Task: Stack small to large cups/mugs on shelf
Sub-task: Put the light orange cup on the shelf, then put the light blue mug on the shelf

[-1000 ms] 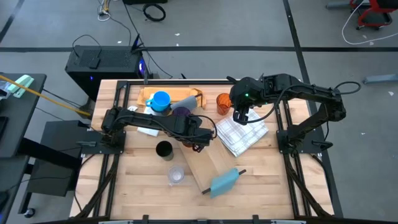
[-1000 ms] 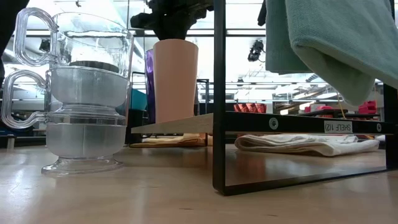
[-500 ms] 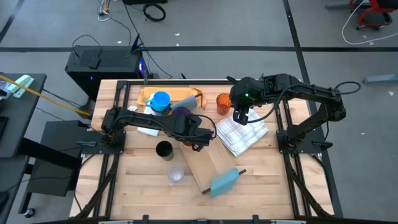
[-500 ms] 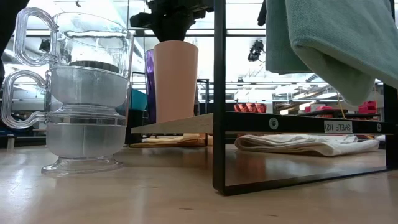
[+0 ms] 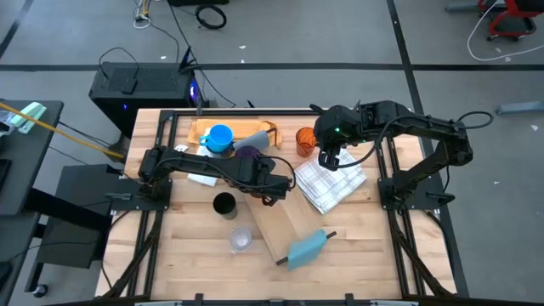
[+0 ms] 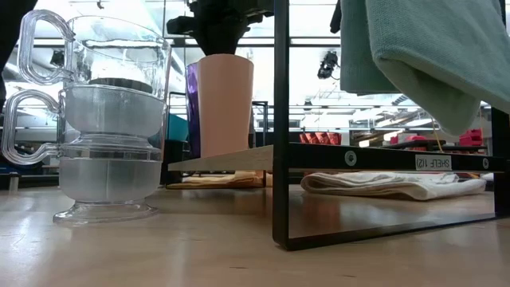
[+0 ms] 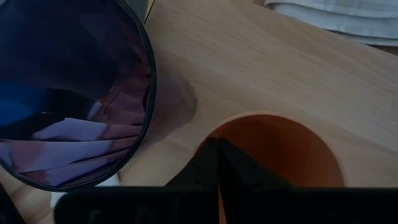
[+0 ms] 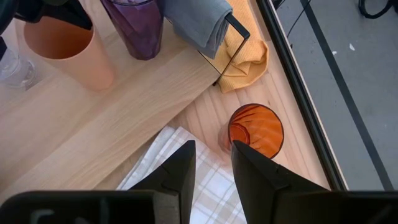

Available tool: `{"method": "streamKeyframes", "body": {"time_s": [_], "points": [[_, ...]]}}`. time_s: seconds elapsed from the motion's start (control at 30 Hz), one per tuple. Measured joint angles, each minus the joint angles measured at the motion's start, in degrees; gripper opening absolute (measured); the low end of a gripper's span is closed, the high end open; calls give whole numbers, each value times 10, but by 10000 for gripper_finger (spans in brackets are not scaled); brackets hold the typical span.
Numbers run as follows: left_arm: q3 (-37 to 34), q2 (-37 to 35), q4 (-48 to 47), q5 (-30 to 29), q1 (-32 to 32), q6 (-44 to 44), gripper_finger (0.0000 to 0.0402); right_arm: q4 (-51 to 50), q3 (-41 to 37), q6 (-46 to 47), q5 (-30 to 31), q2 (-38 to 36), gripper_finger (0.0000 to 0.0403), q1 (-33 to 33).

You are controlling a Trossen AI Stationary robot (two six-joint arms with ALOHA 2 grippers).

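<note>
Two grippers are over the worktop (image 5: 357, 246). One, the left gripper (image 7: 217, 163), has its fingers pressed together on the rim of the peach cup (image 7: 280, 146), which stands upright on the shelf (image 7: 267, 56); in the low view that cup (image 6: 225, 104) sits on the pale plank (image 6: 231, 159) with the dark arm coming down onto its mouth. Just beside it on the same plank stands the purple tumbler (image 7: 68, 93) (the two look close but apart in the left wrist view), also seen from the right wrist (image 8: 134, 25). The right gripper (image 8: 211, 165) hovers above the checked cloth (image 8: 168, 168) with its fingers a little apart and nothing between them; the amber cup (image 8: 255, 129) stands on the worktop just beyond them, near the edge. From above, the shelf (image 5: 285, 225) runs slantwise across the middle, with a blue-grey piece (image 5: 306, 248) at its near end. The black cup (image 5: 223, 205) stands on the worktop beside the left arm, and a clear glass (image 5: 240, 239) is a little nearer the front; in the low view it shows as two clear handled glasses (image 6: 103, 119) stacked one in the other. The blue mug (image 5: 219, 138) sits at the back. A yellow cloth (image 8: 245, 62) lies beside the shelf end, under a grey-blue cloth (image 8: 196, 18).
</note>
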Motion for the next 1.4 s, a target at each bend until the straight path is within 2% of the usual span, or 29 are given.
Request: {"method": "streamKeyframes", "body": {"time_s": [0.1,0.37,0.53,0.8,0.93,1.07,1.17,1.4], "points": [[0,0,1,0,0,0,9,0,0,0,0,0,110,0],[0,0,25,1,-13,19,63,0,0,0,0,0,110,0],[7,0,16,0,-32,16,83,0,0,0,0,0,110,0],[104,0,-29,-80,-48,26,78,5,0,0,0,0,110,0],[160,-1,21,-134,-74,61,77,5,0,0,0,0,110,0],[177,-1,63,-143,-109,88,83,5,0,0,0,0,110,0],[176,-1,38,-143,-135,53,84,4,0,0,0,0,110,0],[176,-1,-54,-152,-193,-98,79,4,0,7,0,0,110,0]]}}
